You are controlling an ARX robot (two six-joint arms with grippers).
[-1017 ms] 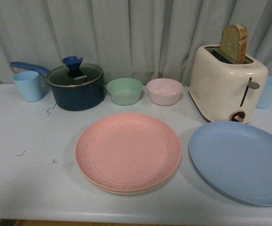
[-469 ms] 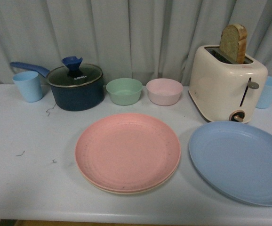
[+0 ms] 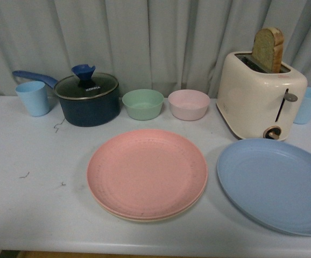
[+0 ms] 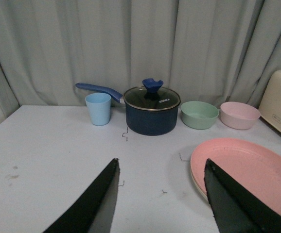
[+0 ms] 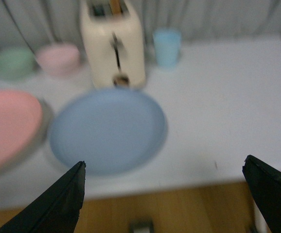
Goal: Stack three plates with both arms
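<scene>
In the front view the pink plate (image 3: 147, 173) lies on the cream-beige plate, of which only the rim (image 3: 145, 217) shows, at the table's middle. To its right the light blue plate (image 3: 274, 185) lies by itself. Neither arm shows in that view. My left gripper (image 4: 162, 162) is open and empty, hovering over bare table beside the pink plate (image 4: 247, 170) and the cream rim (image 4: 195, 177). The right wrist view is blurred. It shows my right gripper (image 5: 165, 161) open and empty, off the table's front edge, near the blue plate (image 5: 109, 128).
Along the back stand a blue cup (image 3: 33, 98), a dark lidded saucepan (image 3: 87, 99), a green bowl (image 3: 142, 104), a pink bowl (image 3: 189, 104), a cream toaster (image 3: 260, 94) holding a bread slice, and another blue cup (image 3: 309, 105). The toaster is close behind the blue plate.
</scene>
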